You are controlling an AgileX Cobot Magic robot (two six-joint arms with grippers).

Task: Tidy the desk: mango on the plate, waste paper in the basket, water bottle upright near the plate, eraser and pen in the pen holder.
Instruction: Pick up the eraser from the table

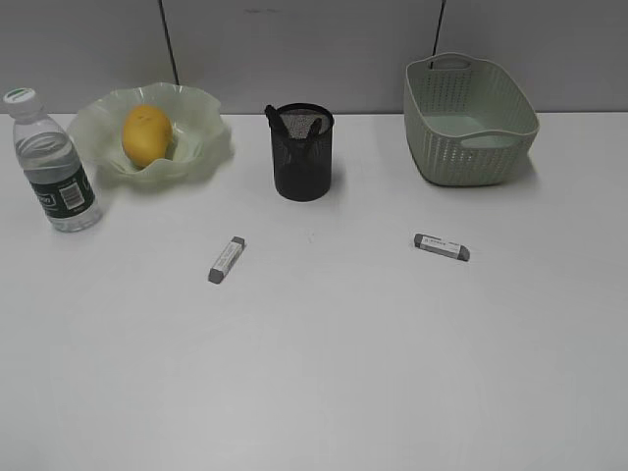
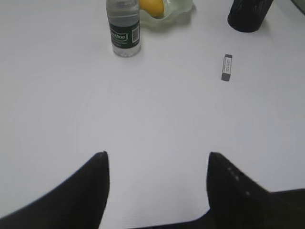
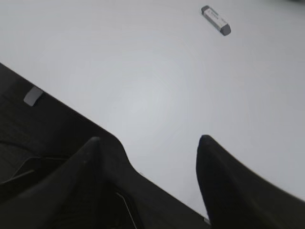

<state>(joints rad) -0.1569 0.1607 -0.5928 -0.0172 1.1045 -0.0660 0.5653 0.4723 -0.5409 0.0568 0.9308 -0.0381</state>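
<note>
Both sets of fingers, left (image 2: 157, 164) and right (image 3: 150, 150), hang spread and empty above the counter (image 1: 324, 373); two erasers (image 1: 227, 259) (image 1: 442, 247) lie there; the mango (image 1: 146, 134) sits in the plate (image 1: 201, 123), water bottle (image 1: 54, 167) upright beside it

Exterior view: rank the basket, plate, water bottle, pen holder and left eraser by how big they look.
Largest to smallest as they look:
1. plate and basket, too close in apparent size to rank
2. water bottle, nearer the camera, so unsure against the next
3. pen holder
4. left eraser
</note>
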